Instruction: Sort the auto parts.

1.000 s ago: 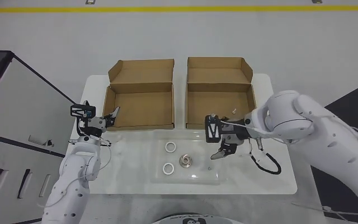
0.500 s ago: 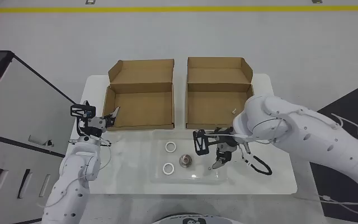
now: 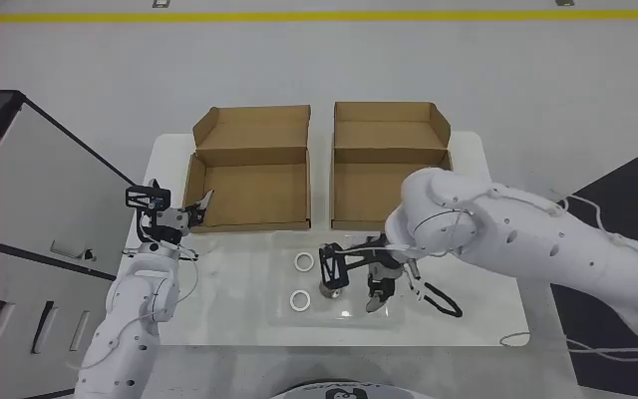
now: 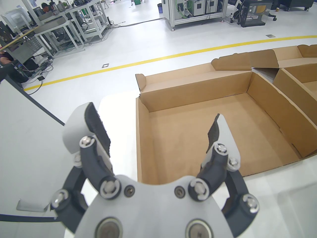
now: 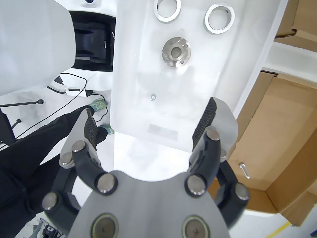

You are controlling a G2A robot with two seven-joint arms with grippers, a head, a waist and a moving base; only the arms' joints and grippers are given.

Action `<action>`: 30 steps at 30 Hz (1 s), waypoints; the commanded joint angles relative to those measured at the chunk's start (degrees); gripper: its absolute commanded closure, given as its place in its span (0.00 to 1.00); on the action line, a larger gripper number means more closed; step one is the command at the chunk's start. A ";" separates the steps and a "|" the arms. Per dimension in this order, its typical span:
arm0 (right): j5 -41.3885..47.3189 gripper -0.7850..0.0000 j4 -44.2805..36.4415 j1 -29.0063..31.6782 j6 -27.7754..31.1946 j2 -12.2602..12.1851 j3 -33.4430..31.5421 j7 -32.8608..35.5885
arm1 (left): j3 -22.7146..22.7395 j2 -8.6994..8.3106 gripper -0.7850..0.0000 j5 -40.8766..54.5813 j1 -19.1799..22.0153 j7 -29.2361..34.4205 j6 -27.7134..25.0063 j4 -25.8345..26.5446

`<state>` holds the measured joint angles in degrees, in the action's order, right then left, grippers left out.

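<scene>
Screw (image 5: 153, 97) on tray (image 5: 138, 80), near hub (image 5: 176, 52): pick step, by the look; right pincer (image 5: 151, 111) wide over tray, screw ahead of its jaws, left pincer (image 4: 155, 115) wide beside left box (image 4: 210, 137); next, lower, close on screw, carry to right box (image 5: 272, 125) with bolt (image 5: 244, 170).

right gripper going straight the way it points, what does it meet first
Probably the small metal fastener on the white tray, just ahead of the open right gripper; the flanged hub lies beyond. Depth unclear.
</scene>
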<state>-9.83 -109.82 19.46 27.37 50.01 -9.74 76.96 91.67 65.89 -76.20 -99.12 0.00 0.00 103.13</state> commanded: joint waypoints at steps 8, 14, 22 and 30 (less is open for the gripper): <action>0.26 0.00 1.95 2.21 -4.61 2.99 0.00 4.62 | 0.00 0.00 0.00 0.00 0.00 0.00 0.00 0.00; -0.83 0.00 2.83 3.42 -6.62 3.63 0.00 6.63 | 0.00 0.00 0.00 0.00 0.00 0.00 0.00 0.00; -5.44 0.00 3.70 5.64 -7.15 3.53 0.00 7.17 | 0.00 0.00 0.00 0.00 0.00 0.00 0.00 0.00; -8.81 0.01 4.24 6.67 -6.35 3.11 0.00 6.37 | 0.00 0.00 0.00 0.00 0.00 0.00 0.00 0.00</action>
<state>-18.49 -105.60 26.01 20.90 53.16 -9.74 83.44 91.67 65.89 -76.20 -99.12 0.00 0.00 103.13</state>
